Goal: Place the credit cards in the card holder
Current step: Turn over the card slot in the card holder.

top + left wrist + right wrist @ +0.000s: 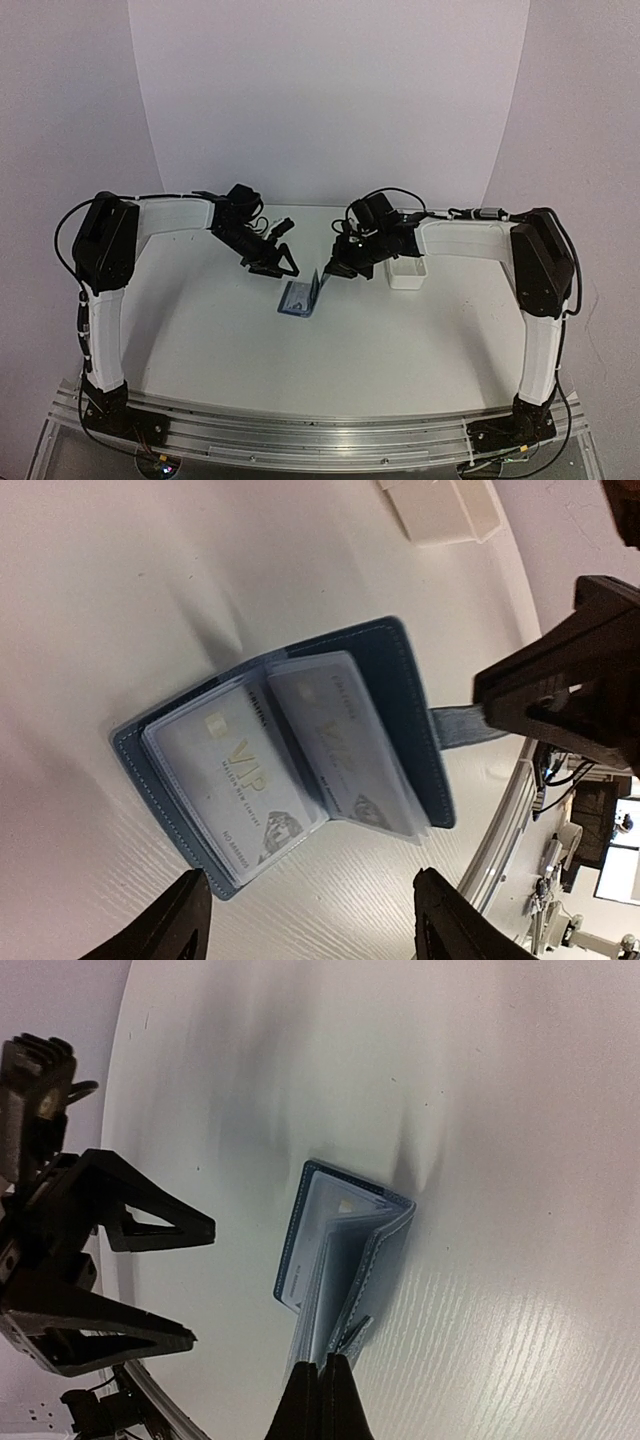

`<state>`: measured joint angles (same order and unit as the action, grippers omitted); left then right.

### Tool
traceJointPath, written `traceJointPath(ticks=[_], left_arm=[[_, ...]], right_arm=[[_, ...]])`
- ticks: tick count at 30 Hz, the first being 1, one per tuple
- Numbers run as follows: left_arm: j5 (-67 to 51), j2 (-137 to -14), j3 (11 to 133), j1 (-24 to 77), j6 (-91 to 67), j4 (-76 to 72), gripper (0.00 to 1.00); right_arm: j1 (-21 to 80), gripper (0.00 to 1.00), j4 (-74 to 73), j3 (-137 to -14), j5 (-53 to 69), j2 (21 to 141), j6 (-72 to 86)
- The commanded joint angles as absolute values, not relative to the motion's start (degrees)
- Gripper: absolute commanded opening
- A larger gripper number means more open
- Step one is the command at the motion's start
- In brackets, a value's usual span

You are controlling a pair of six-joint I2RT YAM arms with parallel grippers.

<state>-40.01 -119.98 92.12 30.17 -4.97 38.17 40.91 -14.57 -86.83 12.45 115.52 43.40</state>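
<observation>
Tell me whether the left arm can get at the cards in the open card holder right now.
Probably yes. The left gripper stands open beside the card holder, which the right gripper holds open by its clasp tab, so the cards lie exposed with nothing between.

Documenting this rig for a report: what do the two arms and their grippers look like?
The left arm and right arm have white link shells, black joint housings and thin black cables. The left gripper has black, triangular open-frame fingers; the right gripper has black fingers tapering to narrow tips. No markings are legible.
</observation>
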Motion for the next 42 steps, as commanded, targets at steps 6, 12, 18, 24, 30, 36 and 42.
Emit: traceJointPath(ticks=[6, 12, 18, 24, 30, 36, 42], left_arm=[[-49.0, -120.0, 89.5, 31.9, -8.2, 32.6, 0.57], [-51.9, -121.4, 90.5, 32.8, -9.4, 30.7, 0.68], [-50.4, -122.1, 91.8, 34.5, -11.1, 28.9, 0.71], [-42.8, -123.0, 93.0, 36.1, -10.0, 29.6, 0.78], [-37.9, -123.4, 94.2, 37.0, -10.2, 29.1, 0.83], [-38.4, -123.7, 93.7, 37.7, -10.7, 28.3, 0.84], [-36.8, -123.9, 92.6, 37.8, -10.1, 28.9, 0.8]], right_arm=[[41.2, 0.0, -12.8, -85.3, 12.5, 113.8, 43.4], [41.2, 0.0, -12.7, -84.6, 12.6, 113.8, 43.5], [41.3, 0.0, -12.5, -84.6, 12.7, 113.9, 43.3], [41.2, 0.0, -12.4, -84.6, 12.6, 113.6, 43.1], [41.2, 0.0, -12.1, -84.6, 12.8, 113.6, 43.0], [41.2, 0.0, -11.9, -84.4, 12.7, 113.5, 42.8], [41.2, 0.0, -11.6, -84.1, 12.5, 113.2, 42.6]])
